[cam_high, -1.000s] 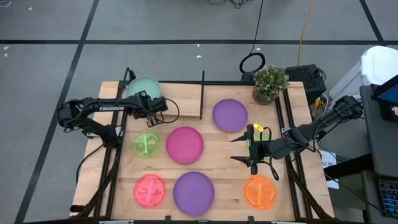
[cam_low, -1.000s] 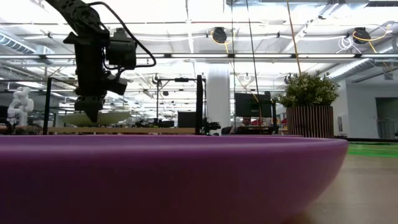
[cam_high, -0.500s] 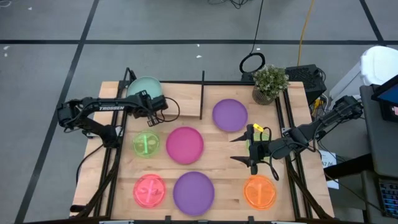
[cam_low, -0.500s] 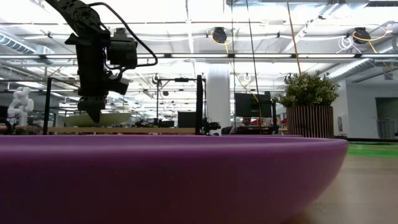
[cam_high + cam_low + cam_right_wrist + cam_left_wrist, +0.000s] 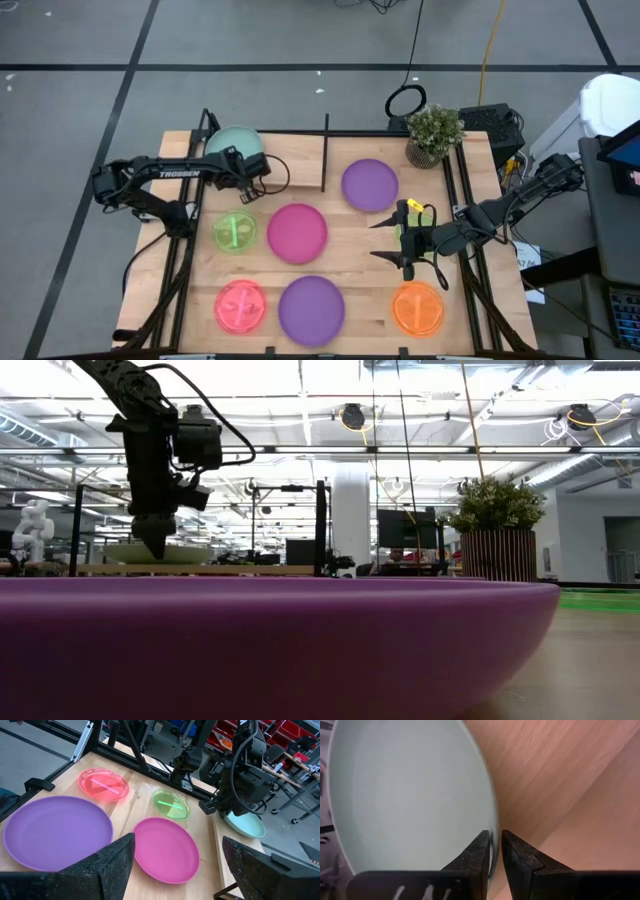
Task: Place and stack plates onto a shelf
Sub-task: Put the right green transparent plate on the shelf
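Two purple plates [image 5: 369, 184], one magenta [image 5: 297, 233], one mint [image 5: 232, 142] at left hand [image 5: 493, 851].

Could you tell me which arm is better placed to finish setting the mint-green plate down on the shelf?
The left. Its claw has begun to open around the rim of the mint-green plate over the shelf, so it likely only needs to let go. The right claw hangs open across the table near the orange plate.
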Action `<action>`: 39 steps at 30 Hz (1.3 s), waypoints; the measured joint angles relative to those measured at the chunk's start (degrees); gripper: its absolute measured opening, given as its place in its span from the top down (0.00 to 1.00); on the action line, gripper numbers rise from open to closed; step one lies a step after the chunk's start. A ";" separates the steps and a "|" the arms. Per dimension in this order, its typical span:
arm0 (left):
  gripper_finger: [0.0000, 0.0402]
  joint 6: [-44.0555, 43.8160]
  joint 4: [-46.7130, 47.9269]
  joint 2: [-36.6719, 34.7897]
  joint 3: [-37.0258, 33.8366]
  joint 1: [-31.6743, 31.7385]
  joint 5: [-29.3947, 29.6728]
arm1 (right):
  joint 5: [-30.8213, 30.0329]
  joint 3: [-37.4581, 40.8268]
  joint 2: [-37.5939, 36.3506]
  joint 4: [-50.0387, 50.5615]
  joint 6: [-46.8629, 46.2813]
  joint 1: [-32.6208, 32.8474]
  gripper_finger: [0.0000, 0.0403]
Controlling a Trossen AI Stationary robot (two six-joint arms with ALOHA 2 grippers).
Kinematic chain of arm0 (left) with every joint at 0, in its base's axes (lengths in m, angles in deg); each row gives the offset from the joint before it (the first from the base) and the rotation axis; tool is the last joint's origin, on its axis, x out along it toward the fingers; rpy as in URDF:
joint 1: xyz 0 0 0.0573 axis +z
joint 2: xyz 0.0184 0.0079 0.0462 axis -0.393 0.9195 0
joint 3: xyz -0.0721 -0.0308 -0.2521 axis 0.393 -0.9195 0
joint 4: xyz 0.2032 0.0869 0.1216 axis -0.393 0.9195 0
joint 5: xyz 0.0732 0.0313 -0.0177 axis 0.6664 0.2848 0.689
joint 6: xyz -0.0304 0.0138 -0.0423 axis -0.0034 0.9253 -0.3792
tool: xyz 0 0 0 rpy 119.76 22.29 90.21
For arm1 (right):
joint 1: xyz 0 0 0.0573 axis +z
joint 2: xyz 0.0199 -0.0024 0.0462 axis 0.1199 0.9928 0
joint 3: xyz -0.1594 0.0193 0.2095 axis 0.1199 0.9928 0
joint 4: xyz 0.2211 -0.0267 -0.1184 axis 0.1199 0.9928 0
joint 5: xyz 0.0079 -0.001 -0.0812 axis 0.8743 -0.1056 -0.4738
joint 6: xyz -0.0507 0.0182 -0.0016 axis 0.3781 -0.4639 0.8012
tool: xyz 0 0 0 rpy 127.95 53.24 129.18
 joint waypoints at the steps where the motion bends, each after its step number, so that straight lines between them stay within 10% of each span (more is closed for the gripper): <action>1: 0.86 -0.60 0.02 0.01 0.00 0.00 -0.12 | -0.01 0.00 0.01 0.00 0.04 -0.01 0.31; 14: 0.85 -3.77 0.08 0.00 0.03 -1.64 0.40 | 0.00 0.00 0.01 0.01 0.22 -0.02 0.31; 28: 0.49 -7.80 0.41 0.00 0.50 -3.65 4.01 | 0.00 0.00 0.00 0.10 0.03 -0.02 0.31; 39: 0.44 -11.92 3.73 0.00 7.11 -13.03 4.08 | -0.02 0.00 0.02 4.82 -6.28 -0.02 0.31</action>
